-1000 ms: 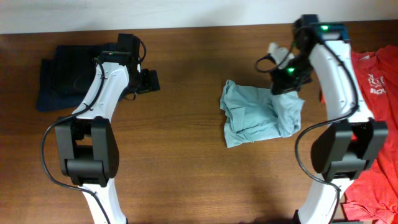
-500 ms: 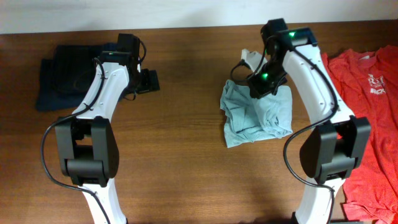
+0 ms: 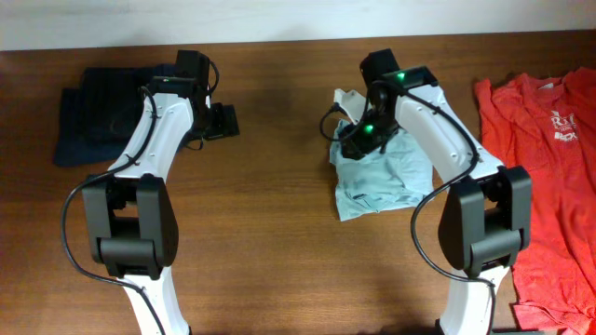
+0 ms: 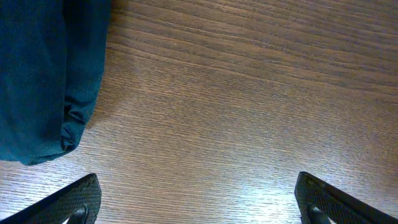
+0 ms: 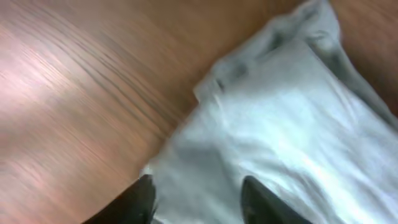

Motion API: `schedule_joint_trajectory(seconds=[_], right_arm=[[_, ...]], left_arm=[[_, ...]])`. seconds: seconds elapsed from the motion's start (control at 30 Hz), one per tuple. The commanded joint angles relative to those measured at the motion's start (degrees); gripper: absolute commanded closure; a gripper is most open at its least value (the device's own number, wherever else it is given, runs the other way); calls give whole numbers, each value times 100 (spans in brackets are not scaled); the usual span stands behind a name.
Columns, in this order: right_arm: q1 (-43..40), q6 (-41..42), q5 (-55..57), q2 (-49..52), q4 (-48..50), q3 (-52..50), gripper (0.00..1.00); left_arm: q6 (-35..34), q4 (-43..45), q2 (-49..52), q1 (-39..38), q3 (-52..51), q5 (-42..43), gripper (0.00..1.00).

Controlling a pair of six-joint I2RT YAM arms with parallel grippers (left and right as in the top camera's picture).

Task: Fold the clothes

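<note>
The grey-blue T-shirt (image 3: pixel 382 181) lies bunched on the surface (image 3: pixel 279 233), with the red T-shirt (image 3: pixel 549 186) at the right edge and the navy pieces (image 3: pixel 93 116) far left. Over the grey-blue cloth's edge the right end effector (image 5: pixel 196 194) stands partly apart; the left end effector (image 4: pixel 196 199) gapes wide, empty. The cloth looks light and limp, so it is likely best pinched at a corner or seam.

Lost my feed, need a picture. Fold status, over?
Left gripper open over table, beside navy clothes. Right gripper open over bunched grey-blue T-shirt. Nothing blocking.
</note>
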Motion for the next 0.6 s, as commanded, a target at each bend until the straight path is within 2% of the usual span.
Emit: schedule_joint_trajectory(seconds=[0.0, 0.23, 0.4, 0.5, 0.57], right_arm=[[57, 37, -901, 55, 170, -2, 48], [-492, 341, -640, -72, -463, 291, 48], [-737, 345, -675, -70, -1014, 243, 59], [-719, 616, -691, -70, -1008, 136, 70], [-691, 802, -693, -52, -944, -2, 74]], left_arm=[[4, 11, -122, 2, 74, 24, 1], [4, 11, -122, 2, 74, 22, 1], [4, 11, -122, 2, 74, 22, 1], [4, 11, -122, 2, 74, 24, 1], [4, 11, -122, 2, 74, 22, 1]])
